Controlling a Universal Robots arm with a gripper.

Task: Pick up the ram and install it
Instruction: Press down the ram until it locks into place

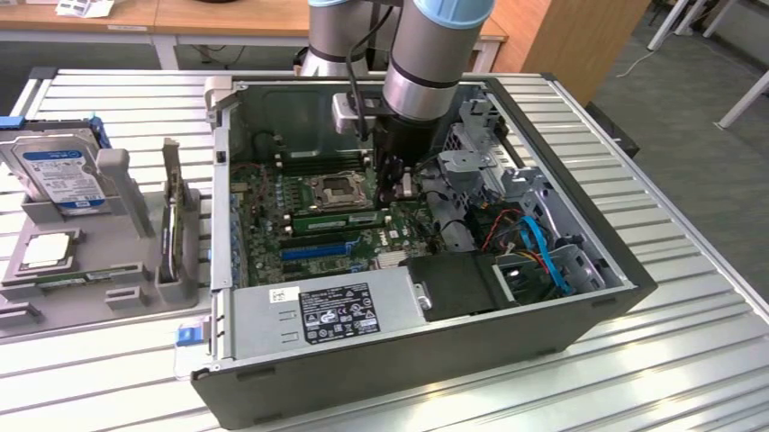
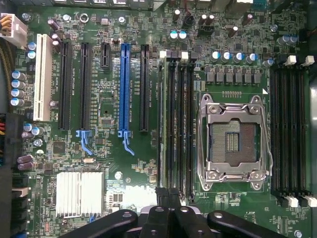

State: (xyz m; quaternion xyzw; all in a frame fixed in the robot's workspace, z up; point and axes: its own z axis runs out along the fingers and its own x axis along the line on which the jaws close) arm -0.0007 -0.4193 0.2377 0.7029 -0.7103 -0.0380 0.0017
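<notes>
The ram is a long green stick standing on edge in a memory slot next to the processor socket, inside the open computer case. In the wrist view the ram shows edge-on as a thin strip beside the black slots. My gripper reaches down into the case over the end of the stick towards the exterior view's right. Its fingers are shut together, with the gripper right at that end of the ram. Whether the fingertips touch the stick is hidden.
A grey tray on the exterior view's left holds a hard drive with a blue label, a square silver processor and another green stick. Drive cage, blue cables and power supply crowd the case.
</notes>
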